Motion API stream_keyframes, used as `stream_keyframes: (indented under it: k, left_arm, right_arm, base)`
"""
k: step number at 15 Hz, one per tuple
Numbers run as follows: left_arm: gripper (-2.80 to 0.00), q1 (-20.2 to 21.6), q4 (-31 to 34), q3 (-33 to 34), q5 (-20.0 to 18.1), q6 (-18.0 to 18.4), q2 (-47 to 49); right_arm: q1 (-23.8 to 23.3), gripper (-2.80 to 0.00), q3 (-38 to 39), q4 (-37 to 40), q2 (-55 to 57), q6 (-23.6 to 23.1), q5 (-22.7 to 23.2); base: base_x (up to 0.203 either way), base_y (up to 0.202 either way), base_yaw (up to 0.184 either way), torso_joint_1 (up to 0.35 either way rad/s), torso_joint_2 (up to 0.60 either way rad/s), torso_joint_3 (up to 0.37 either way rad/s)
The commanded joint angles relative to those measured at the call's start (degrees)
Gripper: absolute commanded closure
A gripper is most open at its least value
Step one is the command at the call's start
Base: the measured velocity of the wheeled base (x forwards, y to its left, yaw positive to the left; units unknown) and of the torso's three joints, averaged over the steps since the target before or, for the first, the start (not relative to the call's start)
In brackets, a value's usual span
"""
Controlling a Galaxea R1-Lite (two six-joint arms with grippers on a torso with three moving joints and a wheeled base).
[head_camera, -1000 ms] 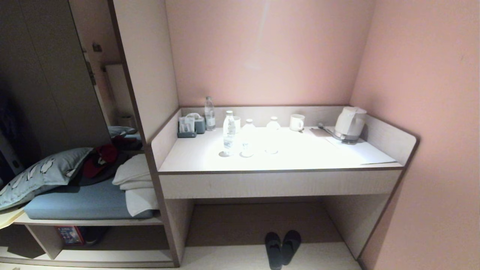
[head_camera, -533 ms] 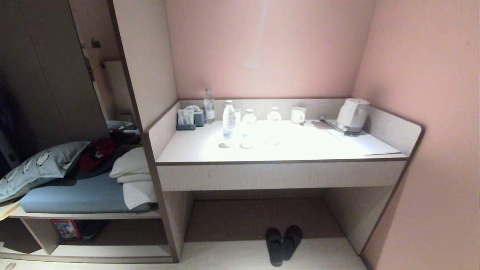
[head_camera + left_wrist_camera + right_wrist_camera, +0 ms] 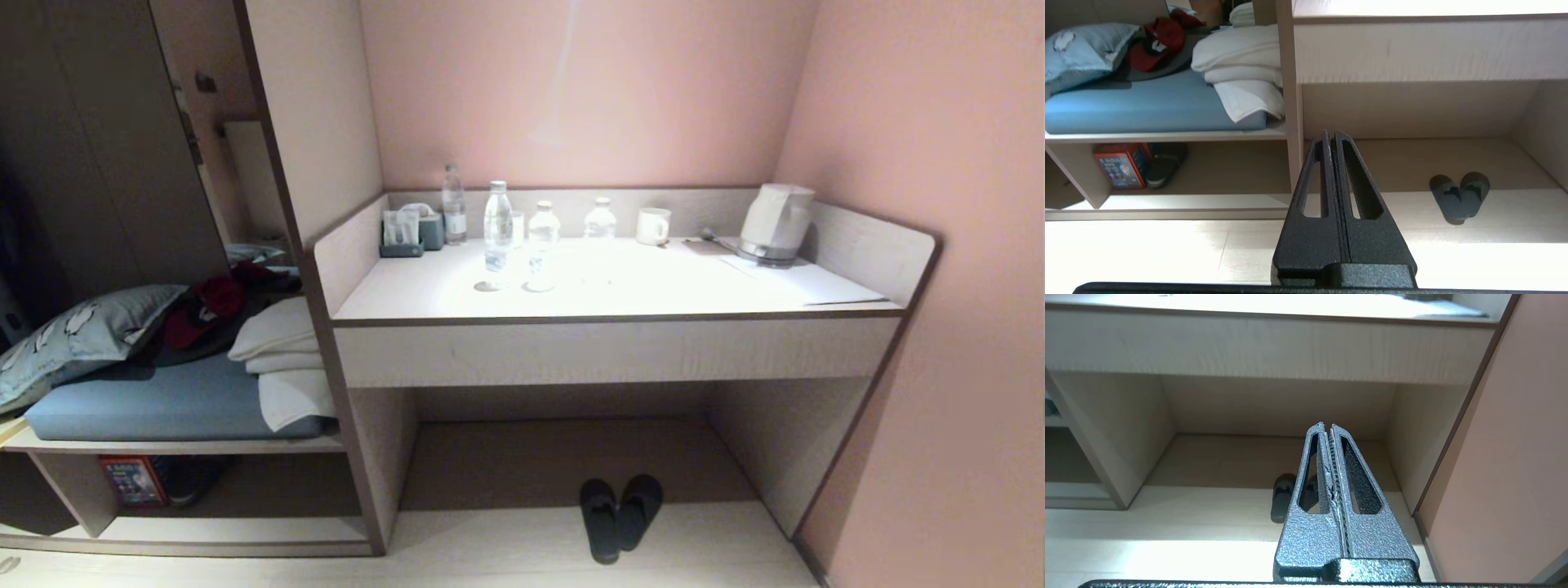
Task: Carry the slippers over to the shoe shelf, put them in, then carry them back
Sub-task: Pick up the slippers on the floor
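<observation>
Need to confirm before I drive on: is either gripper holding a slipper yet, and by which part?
Nothing is held. The left gripper and right gripper are both shut on nothing. The slippers lie side by side on the floor under the desk.

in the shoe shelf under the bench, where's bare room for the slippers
The shoe shelf is bare from the dark shoe across to the desk's side panel. Its far end is crowded: a red box beside that shoe.
</observation>
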Motion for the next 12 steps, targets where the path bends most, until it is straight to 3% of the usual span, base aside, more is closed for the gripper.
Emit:
stream_keyframes:
  k: [1, 12]
  left_arm:
    - [0.00, 0.01, 0.00, 0.00, 0.03, 0.00, 0.03]
    - [0.00, 0.01, 0.00, 0.00, 0.03, 0.00, 0.06]
  right_arm:
    - [0.02, 0.00, 0.03, 0.02, 0.09, -0.02, 0.02]
    - [0.02, 0.00, 0.01, 0.02, 0.09, -0.02, 0.02]
  base:
    - [0.000, 0.000, 0.000, -0.181, 0.48, 0.296]
    - [0.000, 0.000, 0.000, -0.148, 0.47, 0.314]
